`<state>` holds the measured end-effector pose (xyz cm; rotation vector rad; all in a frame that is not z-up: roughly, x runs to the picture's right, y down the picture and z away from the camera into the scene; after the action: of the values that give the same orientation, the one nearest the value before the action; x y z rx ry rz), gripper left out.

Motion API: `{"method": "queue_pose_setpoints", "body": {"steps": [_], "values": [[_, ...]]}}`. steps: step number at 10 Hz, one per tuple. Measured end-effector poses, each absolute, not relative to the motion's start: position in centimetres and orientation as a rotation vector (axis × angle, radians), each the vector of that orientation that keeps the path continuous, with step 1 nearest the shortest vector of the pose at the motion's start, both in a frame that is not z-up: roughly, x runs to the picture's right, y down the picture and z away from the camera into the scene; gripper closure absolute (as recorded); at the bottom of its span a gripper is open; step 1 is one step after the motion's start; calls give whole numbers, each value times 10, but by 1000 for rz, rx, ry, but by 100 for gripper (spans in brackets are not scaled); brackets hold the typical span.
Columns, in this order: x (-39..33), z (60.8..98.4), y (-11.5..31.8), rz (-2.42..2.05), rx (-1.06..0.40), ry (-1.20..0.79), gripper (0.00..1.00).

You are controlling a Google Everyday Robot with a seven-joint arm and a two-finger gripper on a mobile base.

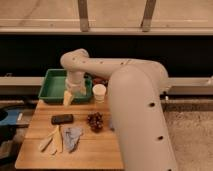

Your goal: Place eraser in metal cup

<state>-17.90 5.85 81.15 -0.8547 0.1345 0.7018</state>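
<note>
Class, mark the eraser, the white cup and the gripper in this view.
eraser (62, 119): camera view, middle of its black top.
white cup (99, 93): camera view, its side wall.
gripper (68, 98): camera view, between its fingertips, at the green tray's (53, 85) front edge.

Apparently a robot test lab: a white robot arm (137, 105) reaches over a wooden table (95, 148). Its gripper (69, 96) hangs at the green tray's (48, 83) near edge.

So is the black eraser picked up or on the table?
Lying on the table: the eraser sits flat, untouched. The open pincer hangs behind it, by the green tray.
</note>
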Motion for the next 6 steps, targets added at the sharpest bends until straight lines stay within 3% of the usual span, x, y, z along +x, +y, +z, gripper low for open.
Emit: {"method": "queue_pose_setpoints", "body": {"steps": [6], "values": [[-172,811,70,672,-866,189,20]]}}
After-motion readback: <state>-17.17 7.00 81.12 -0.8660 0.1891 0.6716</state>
